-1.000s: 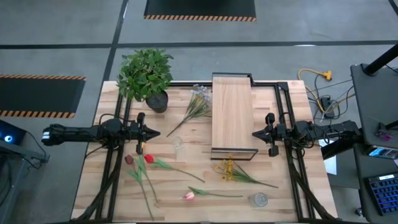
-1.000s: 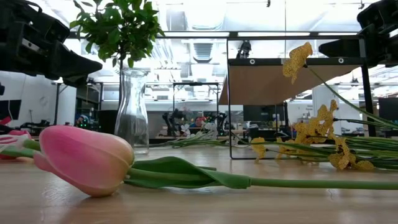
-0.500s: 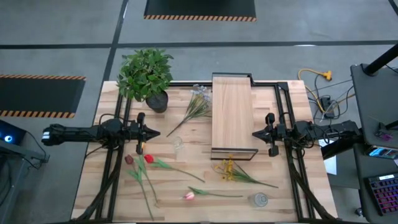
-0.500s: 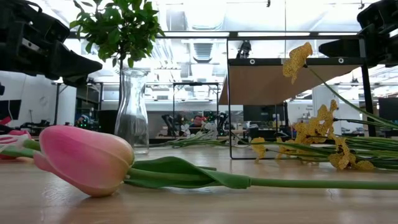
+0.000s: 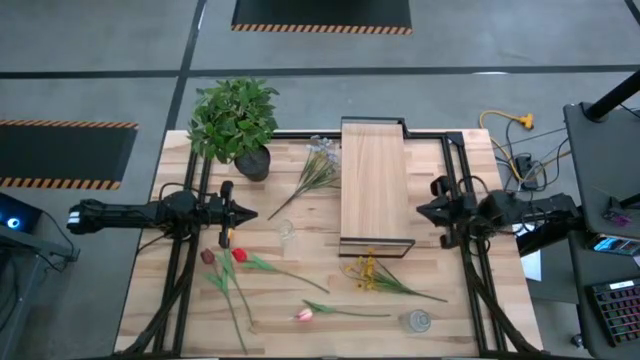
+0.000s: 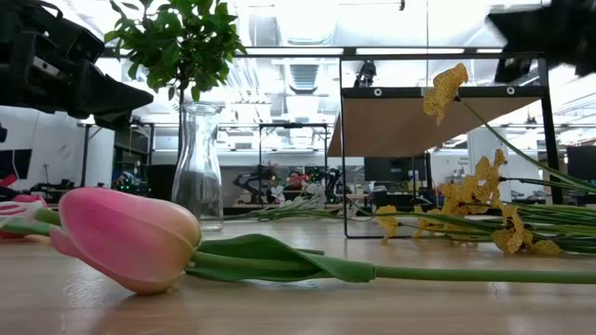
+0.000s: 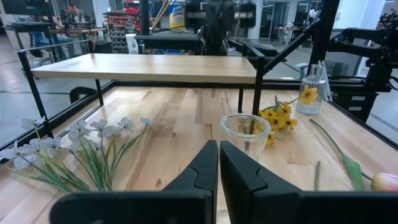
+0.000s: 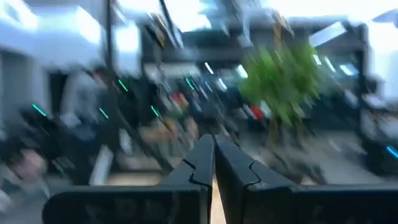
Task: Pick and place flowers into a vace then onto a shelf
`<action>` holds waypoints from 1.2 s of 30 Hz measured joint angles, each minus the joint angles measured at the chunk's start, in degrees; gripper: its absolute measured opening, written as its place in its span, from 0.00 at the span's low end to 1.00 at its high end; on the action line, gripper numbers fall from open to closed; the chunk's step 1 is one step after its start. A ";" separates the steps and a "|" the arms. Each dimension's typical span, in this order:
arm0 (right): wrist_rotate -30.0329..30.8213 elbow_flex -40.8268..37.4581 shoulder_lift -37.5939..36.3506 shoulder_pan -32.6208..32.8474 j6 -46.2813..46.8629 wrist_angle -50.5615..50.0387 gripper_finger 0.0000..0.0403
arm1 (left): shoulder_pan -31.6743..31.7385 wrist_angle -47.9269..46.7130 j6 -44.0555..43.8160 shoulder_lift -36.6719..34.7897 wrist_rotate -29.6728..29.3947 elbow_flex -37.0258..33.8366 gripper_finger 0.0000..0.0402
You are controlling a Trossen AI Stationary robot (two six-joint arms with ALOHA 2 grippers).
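High view: I have the left gripper (image 5: pixel 240 213) parked over the left half of the table (image 5: pixel 455 300), fingers pressed together and holding nothing. The right gripper (image 5: pixel 422 211) sits just beside the shelf's (image 5: pixel 372 185) right edge, also carrying nothing. The flowers lie loose on the table: 2 red tulips (image 5: pixel 224 257) below the left gripper, 1 pink tulip (image 5: pixel 304 315) near the front edge, yellow blooms (image 5: pixel 368 274) just in front of the shelf, pale sprigs (image 5: pixel 321 160) touching the shelf's left side. A clear vase (image 5: pixel 287 232) stands between the left gripper and the shelf, within reach of both arms in my judgement. A potted plant (image 5: pixel 234 120) occupies the back left corner, and a second small glass (image 5: pixel 418 321) stands front right.

Low view: the vase (image 6: pixel 197 167) is upright and empty. No stem is in it yet, so the task is not begun.

Left wrist view: the fingers (image 7: pixel 200 171) are shut and point towards the vase (image 7: pixel 245 130).

Right wrist view: the fingers (image 8: pixel 203 158) meet at the tips, gripping nothing; the background is too blurred to read.
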 joint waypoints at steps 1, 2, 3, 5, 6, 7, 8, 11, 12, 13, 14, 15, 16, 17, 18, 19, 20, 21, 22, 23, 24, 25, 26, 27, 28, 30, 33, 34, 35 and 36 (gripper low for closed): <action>-1.92 0.00 0.00 0.02 0.00 2.48 0.03 | 0.00 -0.02 0.02 0.00 0.00 -0.02 0.00; -3.00 0.09 -0.02 0.06 0.01 3.81 0.04 | 0.00 -0.02 0.00 0.00 -0.01 -0.02 0.00; -2.89 0.41 -0.02 0.04 -0.13 3.76 0.06 | 0.00 -0.02 0.00 0.00 -0.01 -0.02 0.00; 0.96 1.71 0.00 0.04 -0.72 1.20 0.10 | 0.00 -0.04 0.00 0.00 -0.01 -0.01 0.00; 2.81 2.44 0.13 0.04 -0.95 -0.38 0.13 | 0.00 -0.04 0.02 0.00 -0.02 -0.02 0.00; 3.98 3.24 0.63 0.04 -1.24 -1.12 0.16 | 0.00 -0.04 0.01 -0.01 -0.03 -0.02 0.00; 3.99 4.02 1.28 0.05 -1.22 -1.19 0.20 | 0.00 -0.04 0.00 -0.02 -0.03 -0.02 0.00; -0.51 7.20 4.48 0.63 -1.49 -1.28 0.31 | 0.00 -0.07 0.00 -0.01 -0.05 0.00 0.00; -2.47 8.79 5.81 0.94 -2.49 -2.15 0.34 | 0.00 -0.11 0.00 -0.02 -0.05 0.00 0.00; -3.64 10.37 7.09 1.30 -2.94 -2.93 0.37 | 0.00 -0.10 0.00 -0.02 -0.05 0.00 0.00; -3.85 11.89 8.62 1.83 -3.05 -3.45 0.39 | 0.00 -0.11 0.00 -0.02 -0.05 0.00 0.00; -3.83 13.25 10.31 2.43 -3.20 -3.36 0.41 | 0.00 -0.11 0.02 -0.02 -0.05 0.00 0.00; -3.65 14.62 12.13 3.07 -3.21 -3.34 0.42 | 0.00 -0.11 0.00 -0.02 -0.04 0.04 0.00; -3.40 16.00 13.89 3.63 -3.22 -3.52 0.43 | 0.00 -0.09 0.00 -0.02 -0.05 0.04 0.00; -3.39 17.39 15.74 4.23 -3.27 -3.81 0.43 | 0.00 -0.08 0.00 -0.02 -0.05 0.08 0.00; -3.39 18.92 17.83 4.98 -3.37 -3.85 0.43 | 0.00 -0.03 0.00 -0.02 -0.03 0.09 0.00; -3.36 20.46 19.82 5.79 -3.41 -3.83 0.43 | 0.00 -0.07 0.02 -0.02 -0.04 0.08 0.00; -3.36 22.04 21.75 6.57 -3.45 -4.36 0.44 | 0.00 -0.09 0.00 -0.02 -0.05 0.07 0.00; -3.04 23.61 23.67 7.34 -3.53 -5.15 0.44 | 0.00 -0.11 0.00 -0.02 -0.05 0.07 0.00; -1.83 25.22 25.77 8.23 -2.98 -5.29 0.44 | 0.00 -0.11 0.00 0.02 -0.05 0.07 0.00; -0.02 26.95 28.05 9.28 -2.08 -5.25 0.44 | -0.02 -0.14 0.00 0.04 -0.03 0.04 0.00; 1.73 28.60 30.25 10.51 -1.87 -5.38 0.44 | 0.00 -0.25 0.00 0.04 -0.04 0.04 0.00; 3.55 30.36 32.27 11.79 -2.51 -6.35 0.44 | 0.00 -0.25 0.00 0.04 -0.03 0.04 0.00; 5.97 32.10 34.33 13.16 -3.51 -7.86 0.44 | -0.02 -0.28 0.00 0.04 -0.03 0.04 0.00; 8.56 33.97 36.47 14.53 -4.28 -9.39 0.44 | 0.00 -0.28 0.01 0.04 -0.04 0.04 0.00; 13.65 37.58 40.40 17.43 -4.74 -13.71 0.44 | 0.00 -0.28 0.00 0.09 -0.03 0.04 0.00; 18.69 43.65 45.64 21.13 -3.57 -22.68 0.44 | -0.02 -0.33 0.00 0.09 -0.03 0.04 0.00; 19.94 45.74 47.23 22.30 -2.36 -25.74 0.44 | 0.00 -0.33 0.00 0.09 -0.03 0.04 0.00; 20.91 47.71 48.68 23.36 -0.90 -28.97 0.44 | 0.00 -0.34 0.00 0.09 -0.03 0.04 0.00; 21.39 49.60 50.07 24.30 0.91 -31.68 0.44 | -0.02 -0.33 0.02 0.09 -0.03 0.04 0.00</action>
